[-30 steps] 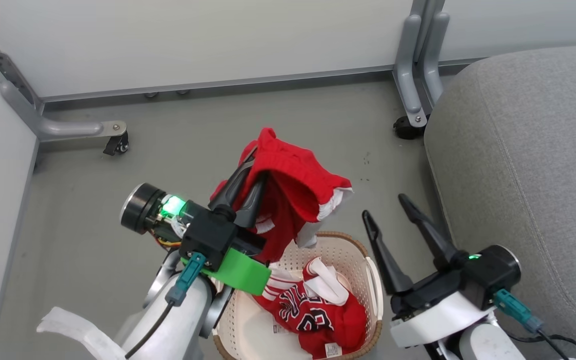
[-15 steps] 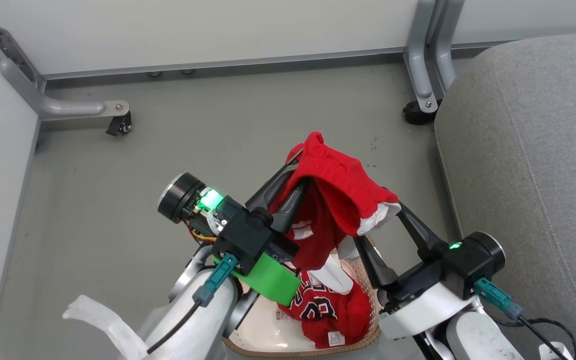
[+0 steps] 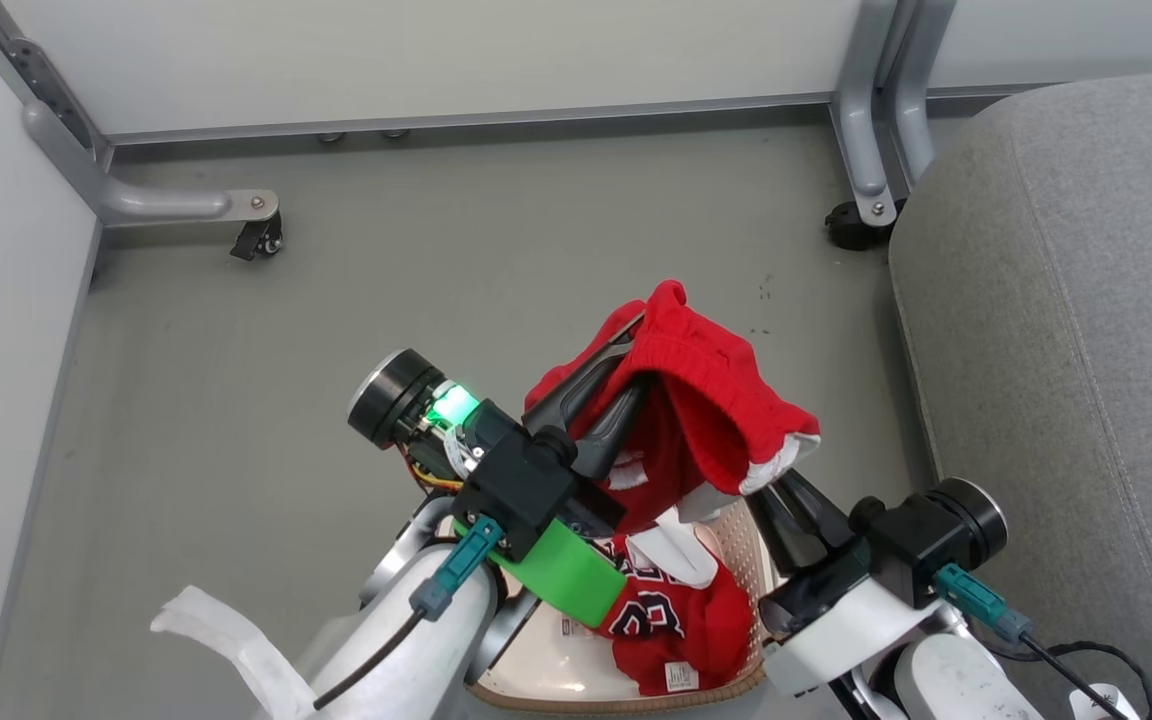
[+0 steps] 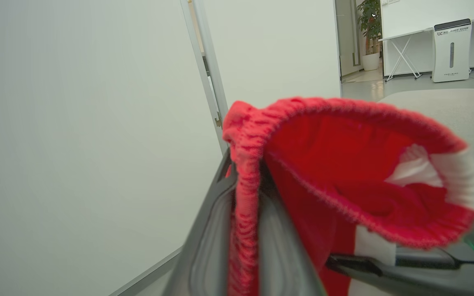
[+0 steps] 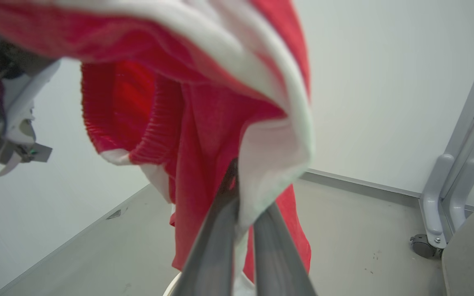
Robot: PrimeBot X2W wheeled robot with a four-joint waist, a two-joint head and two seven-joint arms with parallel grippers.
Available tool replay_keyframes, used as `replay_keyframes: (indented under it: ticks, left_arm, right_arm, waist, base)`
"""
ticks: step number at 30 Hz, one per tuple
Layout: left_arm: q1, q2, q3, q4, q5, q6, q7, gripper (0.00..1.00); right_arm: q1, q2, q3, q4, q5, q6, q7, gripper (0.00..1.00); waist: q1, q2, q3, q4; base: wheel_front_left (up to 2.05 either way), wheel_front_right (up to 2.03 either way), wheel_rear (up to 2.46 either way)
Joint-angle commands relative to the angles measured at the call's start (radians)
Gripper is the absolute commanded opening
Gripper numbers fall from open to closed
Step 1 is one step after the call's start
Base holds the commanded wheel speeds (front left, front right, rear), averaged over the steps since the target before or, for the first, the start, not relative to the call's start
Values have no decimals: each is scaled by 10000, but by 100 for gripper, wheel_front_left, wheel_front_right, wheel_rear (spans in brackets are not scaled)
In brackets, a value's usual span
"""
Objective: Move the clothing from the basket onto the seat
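Observation:
My left gripper [image 3: 626, 370] is shut on the elastic waistband of the red shorts [image 3: 706, 400] and holds them up above the basket [image 3: 536, 670]. In the left wrist view the waistband [image 4: 243, 135] runs pinched between that gripper's two fingers. My right gripper [image 3: 781, 490] reaches up from the lower right and is shut on the shorts' white-trimmed hem [image 5: 274, 135]. The red jersey [image 3: 676, 620] with black-and-white letters lies crumpled in the basket. The grey seat [image 3: 1066, 350] fills the right side, apart from both grippers.
White partition walls stand behind and to the left on grey metal feet with casters [image 3: 258, 240] [image 3: 851, 225]. Grey floor [image 3: 436, 300] lies between them and the basket. A white strap [image 3: 226, 640] hangs beside my left forearm.
My right gripper has moved left under the hanging shorts and shut on their white hem. The left gripper still holds the waistband. The camera has shifted, so the whole picture has slid.

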Motion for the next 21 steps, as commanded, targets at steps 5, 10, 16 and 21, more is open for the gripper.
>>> replay_keyframes:
  ticks: [5, 10, 16, 21]
  left_arm:
    - [19, 69, -58, 136, -134, -8, 23, 0]
    - [46, 100, -89, 198, -207, 57, 39, 0]
    - [102, 152, -79, 199, -319, 88, 127, 54]
    - [140, 253, -175, 216, -344, 37, 271, 100]
  right_arm:
    - [165, -92, 7, 73, 44, -14, -45, 0]
    - [187, -134, 25, 71, 101, -14, -45, 0]
    - [184, -148, 2, 5, 114, -14, -45, 0]
    - [178, -149, 4, -26, 132, -14, -45, 0]
  waist:
    - [0, 0, -110, 5]
    - [0, 0, -157, -18]
    - [0, 0, -116, -32]
    - [0, 0, -51, -22]
  base:
    - [0, 0, 0]
    - [0, 0, 0]
    - [0, 0, 0]
    - [0, 0, 0]
